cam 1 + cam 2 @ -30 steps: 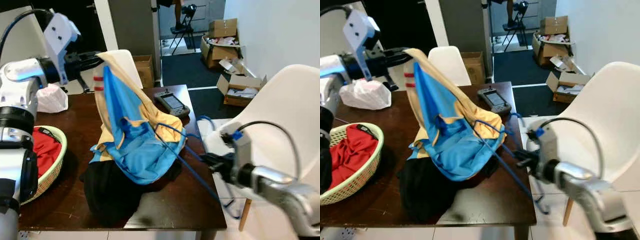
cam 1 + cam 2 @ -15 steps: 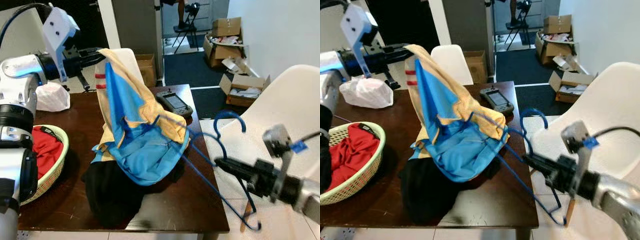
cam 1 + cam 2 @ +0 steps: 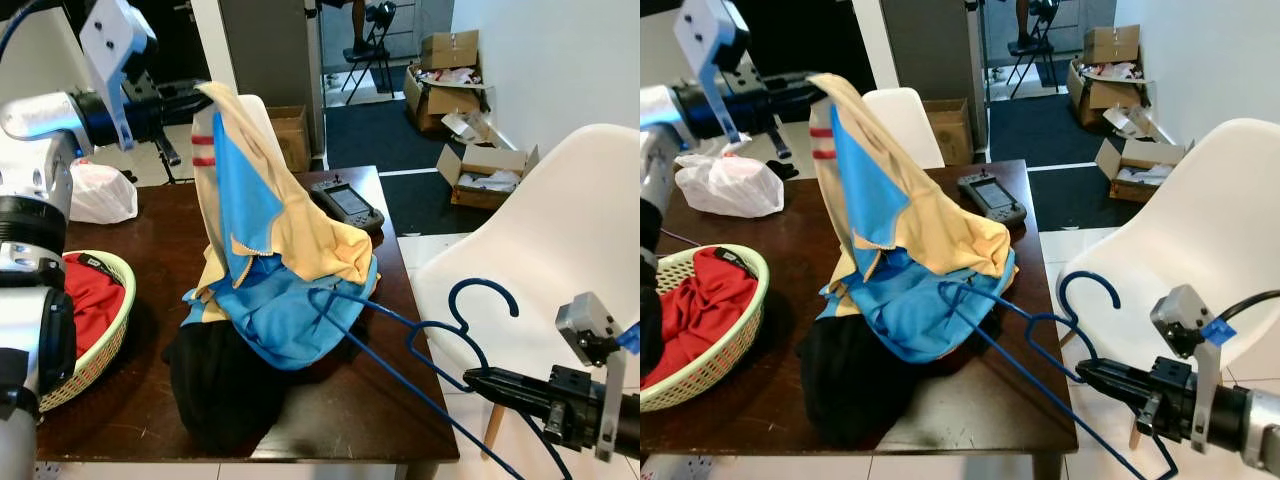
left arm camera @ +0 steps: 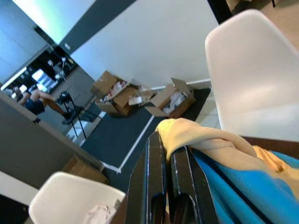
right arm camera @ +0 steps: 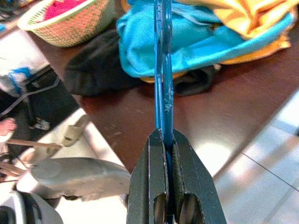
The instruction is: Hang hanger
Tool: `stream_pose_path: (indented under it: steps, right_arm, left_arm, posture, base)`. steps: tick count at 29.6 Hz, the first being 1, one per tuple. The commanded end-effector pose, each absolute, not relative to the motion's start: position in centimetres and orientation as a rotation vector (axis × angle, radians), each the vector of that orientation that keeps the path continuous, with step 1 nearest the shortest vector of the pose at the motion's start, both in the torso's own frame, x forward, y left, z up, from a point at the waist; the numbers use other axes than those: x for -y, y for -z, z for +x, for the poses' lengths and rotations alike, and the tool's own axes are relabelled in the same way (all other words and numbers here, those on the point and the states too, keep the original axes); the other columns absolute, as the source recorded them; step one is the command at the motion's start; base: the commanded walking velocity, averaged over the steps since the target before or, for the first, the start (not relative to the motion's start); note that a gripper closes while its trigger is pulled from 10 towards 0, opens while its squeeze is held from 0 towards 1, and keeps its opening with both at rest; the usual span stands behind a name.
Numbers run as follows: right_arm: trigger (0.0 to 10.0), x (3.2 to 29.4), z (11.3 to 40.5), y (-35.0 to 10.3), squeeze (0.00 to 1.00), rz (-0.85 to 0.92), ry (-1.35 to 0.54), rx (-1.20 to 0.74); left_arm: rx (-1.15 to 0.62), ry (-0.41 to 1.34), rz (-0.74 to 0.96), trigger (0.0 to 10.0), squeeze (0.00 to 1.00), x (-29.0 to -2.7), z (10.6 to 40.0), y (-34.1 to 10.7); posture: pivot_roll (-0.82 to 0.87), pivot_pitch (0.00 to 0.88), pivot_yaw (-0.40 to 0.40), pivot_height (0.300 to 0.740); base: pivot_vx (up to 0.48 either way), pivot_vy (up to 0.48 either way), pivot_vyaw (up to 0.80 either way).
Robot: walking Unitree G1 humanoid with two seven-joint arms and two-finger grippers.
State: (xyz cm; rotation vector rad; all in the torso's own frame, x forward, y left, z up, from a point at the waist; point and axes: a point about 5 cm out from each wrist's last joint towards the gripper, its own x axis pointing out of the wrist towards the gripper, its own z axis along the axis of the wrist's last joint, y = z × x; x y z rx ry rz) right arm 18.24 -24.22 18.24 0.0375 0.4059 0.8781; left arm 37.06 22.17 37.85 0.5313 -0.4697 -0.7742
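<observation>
One dark brown wooden surface (image 3: 330, 400) carries the work, and two white moulded plastic chairs stand by it, one (image 3: 560, 230) just beside its right edge and one (image 3: 262, 125) behind its far edge. On the surface lies one heap of clothing: a yellow and bright blue garment with red stripes (image 3: 270, 260) drawn up into a peak, resting on a single black garment (image 3: 215, 390) spread beneath it. One round woven pale green basket (image 3: 110, 330) sits at the left edge and holds a red cloth (image 3: 90, 295). Beyond it lies one white plastic bag (image 3: 100, 195), and near the far right corner one dark handheld device with a screen (image 3: 345, 205). On the floor by the far wall several open brown cardboard boxes (image 3: 480, 170) lie with scraps inside them. The left gripper (image 4: 168, 154), raised above the far left of the surface, has its jaws pinching the yellow top edge of the garment and holds it up. One thin blue wire hanger (image 3: 400, 340) reaches from in front of the blue part of the garment out past the right edge of the surface, its hook curling up in front of the near chair. The right gripper (image 5: 164, 140), low beside the surface, has its jaws pressed together on the hanger's wire
</observation>
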Motion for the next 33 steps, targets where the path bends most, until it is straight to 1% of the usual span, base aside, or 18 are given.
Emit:
stream_pose_path:
  steps: [1, 2, 3, 4, 5, 6, 9, 10, 17, 20, 24, 26, 29, 31, 33]
  right_arm:
    - [10.0, 22.3, 17.9, -18.5, 0.00, 0.060, -0.973, -0.357]
    - [10.0, 21.7, 17.8, -18.5, 0.00, 0.066, -1.001, -0.339]
    - [10.0, 21.7, 17.8, -18.5, 0.00, 0.066, -1.001, -0.339]
    - [10.0, 21.0, 18.3, -18.6, 0.00, 0.075, -1.000, -0.305]
    - [10.0, 21.0, 18.3, -18.6, 0.00, 0.075, -1.000, -0.305]
    - [10.0, 19.3, 19.4, -18.7, 0.00, 0.106, -0.983, -0.236]
    - [10.0, 18.9, 19.7, -18.8, 0.00, 0.112, -0.982, -0.220]
    - [10.0, 18.3, 19.7, -18.9, 0.00, 0.112, -0.997, -0.196]
    - [10.0, 18.0, 20.2, -19.0, 0.00, 0.101, -0.969, -0.171]
    - [10.0, 17.0, 21.2, -18.8, 0.00, 0.086, -0.923, -0.168]
    - [10.0, 16.8, 21.4, -18.3, 0.00, 0.062, -0.899, -0.196]
    - [10.0, 16.8, 21.4, -18.3, 0.00, 0.062, -0.899, -0.196]
    - [10.0, 17.7, 21.2, -18.2, 0.00, 0.047, -0.889, -0.216]
    - [10.0, 17.7, 21.2, -18.2, 0.00, 0.047, -0.889, -0.216]
    - [10.0, 18.3, 20.9, -18.2, 0.00, 0.033, -0.894, -0.231]
  left_arm:
    - [0.491, 0.770, 0.505, 0.0, 0.00, -22.4, 36.9, -38.5]
    - [0.491, 0.771, 0.506, 0.0, 0.00, -22.4, 36.9, -38.5]
    - [0.491, 0.771, 0.506, 0.0, 0.00, -22.4, 36.9, -38.5]
    - [0.492, 0.772, 0.506, 0.0, 0.00, -22.4, 36.9, -38.6]
    - [0.492, 0.772, 0.506, 0.0, 0.00, -22.4, 36.9, -38.6]
    - [0.492, 0.779, 0.506, 0.0, 0.00, -22.2, 36.9, -38.6]
    - [0.492, 0.780, 0.506, 0.0, 0.00, -22.2, 36.9, -38.6]
    - [0.491, 0.782, 0.506, 0.0, 0.00, -22.1, 36.9, -38.6]
    - [0.487, 0.785, 0.506, 0.0, 0.00, -22.2, 36.9, -38.6]
    - [0.486, 0.786, 0.506, 0.0, 0.00, -22.2, 36.9, -38.6]
    - [0.487, 0.787, 0.509, 0.0, 0.00, -22.2, 36.9, -38.7]
    - [0.487, 0.787, 0.509, 0.0, 0.00, -22.2, 36.9, -38.7]
    - [0.486, 0.783, 0.512, 0.0, 0.00, -22.3, 36.8, -38.9]
    - [0.486, 0.783, 0.512, 0.0, 0.00, -22.3, 36.8, -38.9]
    - [0.487, 0.781, 0.512, 0.0, 0.00, -22.2, 36.8, -38.9]
  posture:
    - [0.05, 0.054, 0.150, 0.740]
    - [0.05, 0.054, 0.150, 0.740]
    - [0.05, 0.054, 0.150, 0.740]
    - [0.05, 0.053, 0.151, 0.740]
    - [0.05, 0.053, 0.151, 0.740]
    - [0.06, 0.049, 0.157, 0.740]
    - [0.06, 0.049, 0.157, 0.740]
    - [0.06, 0.047, 0.159, 0.740]
    - [0.06, 0.044, 0.160, 0.740]
    - [0.06, 0.043, 0.165, 0.740]
    - [0.07, 0.046, 0.166, 0.740]
    - [0.07, 0.046, 0.166, 0.740]
    - [0.07, 0.047, 0.167, 0.740]
    - [0.07, 0.047, 0.167, 0.740]
    - [0.07, 0.049, 0.166, 0.740]
  base:
    - [0.000, 0.000, 0.00]
    - [0.000, 0.000, 0.00]
    - [0.000, 0.000, 0.00]
    - [0.000, 0.000, 0.00]
    - [0.000, 0.000, 0.00]
    - [0.000, 0.000, 0.00]
    - [0.000, 0.000, 0.00]
    - [0.000, 0.000, 0.00]
    - [0.000, 0.000, 0.00]
    - [0.000, 0.000, 0.00]
    - [0.000, 0.000, 0.00]
    - [0.000, 0.000, 0.00]
    - [0.000, 0.000, 0.00]
    - [0.000, 0.000, 0.00]
    - [0.000, 0.000, 0.00]
